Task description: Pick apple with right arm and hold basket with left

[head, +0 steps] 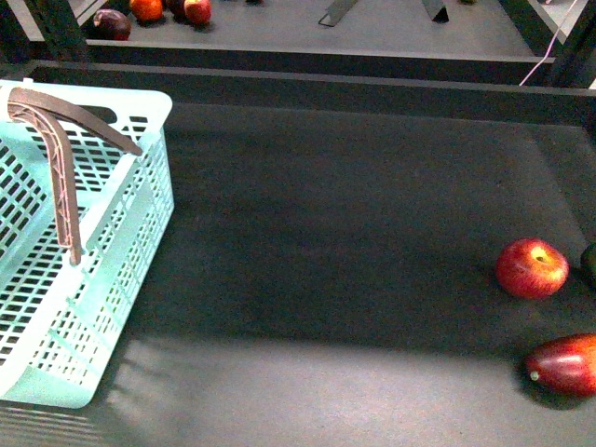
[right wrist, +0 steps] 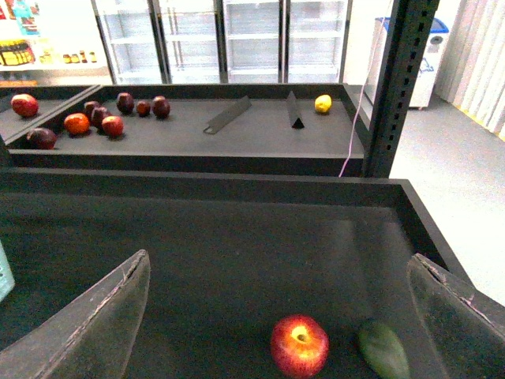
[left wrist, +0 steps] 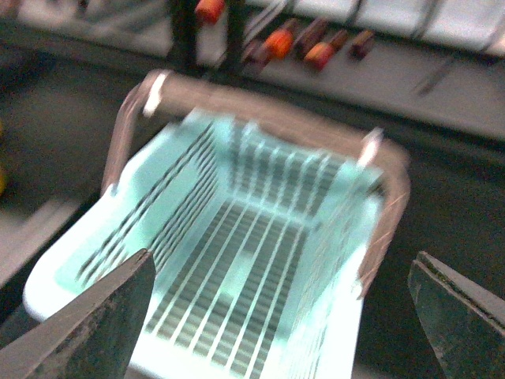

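progress nil: left gripper (left wrist: 282,257) gaped wide over the unheld basket (left wrist: 170,213), right gripper (right wrist: 278,257) gaped wide, short of the ungrasped apple (right wrist: 300,346).

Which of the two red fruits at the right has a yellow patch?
The round apple, farther back; the other fruit is darker, elongated and pointed.

I can read no text, number or brand in any of my three views. In my right wrist view, a far shelf (right wrist: 35,63) carries small bottles (right wrist: 17,54) and coloured packs (right wrist: 20,9), and whatever is printed on them is too small to make out. My left wrist view is blurred.
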Action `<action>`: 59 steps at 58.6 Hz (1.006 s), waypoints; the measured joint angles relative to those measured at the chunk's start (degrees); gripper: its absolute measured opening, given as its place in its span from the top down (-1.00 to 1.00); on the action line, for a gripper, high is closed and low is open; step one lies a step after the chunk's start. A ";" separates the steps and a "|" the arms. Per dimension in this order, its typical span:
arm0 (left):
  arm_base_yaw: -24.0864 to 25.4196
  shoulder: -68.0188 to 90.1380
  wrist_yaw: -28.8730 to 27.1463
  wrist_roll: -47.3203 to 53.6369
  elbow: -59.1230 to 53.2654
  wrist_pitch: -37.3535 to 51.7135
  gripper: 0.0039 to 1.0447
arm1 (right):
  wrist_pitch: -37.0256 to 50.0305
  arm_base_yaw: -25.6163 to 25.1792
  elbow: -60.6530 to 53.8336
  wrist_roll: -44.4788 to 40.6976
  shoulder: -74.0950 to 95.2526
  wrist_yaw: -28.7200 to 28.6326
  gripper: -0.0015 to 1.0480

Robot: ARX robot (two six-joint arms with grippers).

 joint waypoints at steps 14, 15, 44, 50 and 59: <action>-0.96 15.91 -0.31 -16.66 6.36 7.41 -0.87 | 0.00 0.00 0.00 -0.02 0.00 -0.04 -0.83; -0.22 17.42 0.81 -17.42 6.99 8.81 -0.87 | 0.00 0.00 0.00 -0.02 0.00 -0.02 -0.83; 12.26 73.05 19.43 -41.94 27.67 40.98 -0.87 | 0.00 0.00 0.00 -0.02 0.00 -0.02 -0.83; 11.87 81.29 20.04 -44.52 31.30 43.39 -0.87 | 0.00 0.00 0.00 0.00 0.00 -0.02 -0.83; 11.80 88.96 19.91 -48.78 36.24 43.54 -0.87 | 0.00 0.00 0.00 -0.02 0.00 -0.02 -0.83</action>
